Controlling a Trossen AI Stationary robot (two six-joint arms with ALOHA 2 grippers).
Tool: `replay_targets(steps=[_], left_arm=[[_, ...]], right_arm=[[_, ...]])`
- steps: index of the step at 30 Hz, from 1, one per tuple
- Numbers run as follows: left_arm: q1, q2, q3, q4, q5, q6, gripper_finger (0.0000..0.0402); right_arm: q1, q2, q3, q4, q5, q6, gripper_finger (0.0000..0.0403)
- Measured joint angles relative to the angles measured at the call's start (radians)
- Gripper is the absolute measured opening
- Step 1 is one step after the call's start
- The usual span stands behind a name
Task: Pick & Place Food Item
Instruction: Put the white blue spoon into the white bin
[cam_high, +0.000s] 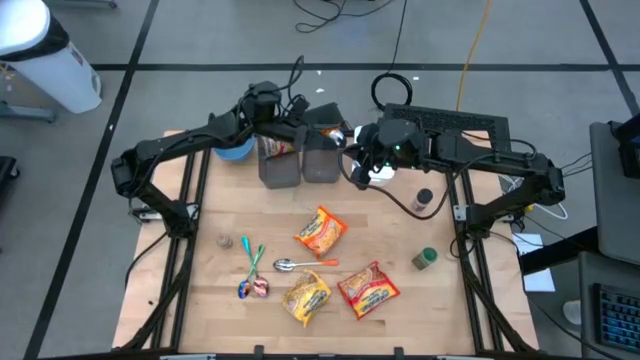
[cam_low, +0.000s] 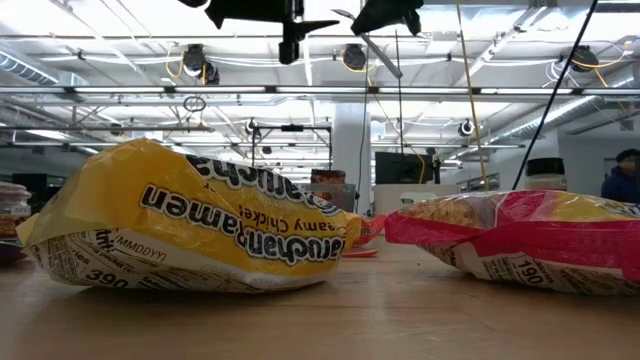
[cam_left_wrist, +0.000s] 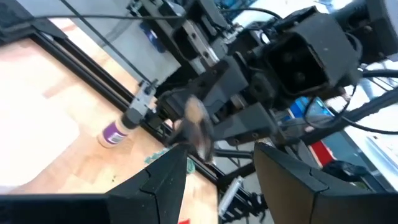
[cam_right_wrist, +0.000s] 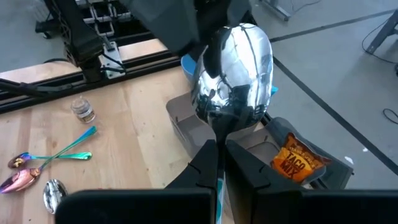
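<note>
Over the two grey bins (cam_high: 300, 158) at the worktop's (cam_high: 220, 300) far edge, the right claw (cam_right_wrist: 217, 163) is clenched on a shiny spoon (cam_right_wrist: 235, 68); the left claw (cam_left_wrist: 221, 180) hangs released beside it. A taco mix packet (cam_right_wrist: 295, 162) sits in one bin.

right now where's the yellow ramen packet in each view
High view: yellow ramen packet near the table's front edge, around the middle.
Low view: it fills the left half.
Left wrist view: not in it.
Right wrist view: not in it.
Shared landmark: red ramen packet beside it.
</note>
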Motion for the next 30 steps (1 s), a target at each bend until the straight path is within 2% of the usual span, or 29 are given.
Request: replay_targets(steps=[5, 8, 23, 30], left_arm=[[0.001, 0.0, 0.0, 0.0, -0.022, 0.01, 0.0194], [0.001, 0.0, 0.0, 0.0, -0.027, 0.023, 0.0177], [0.0, -0.001, 0.0, 0.006, -0.024, 0.083, 0.0011], [0.0, -0.001, -0.001, 0.009, -0.009, 0.11, 0.0007]], right_arm=[[0.0, 0.001, 0.0, 0.003, 0.0, -0.009, 0.0002], [0.0, 0.001, 0.0, 0.02, 0.0, -0.01, 0.0002], [0.0, 0.001, 0.0, 0.028, 0.001, -0.017, 0.0002], [0.001, 0.001, 0.0, 0.029, -0.002, -0.017, 0.0002]])
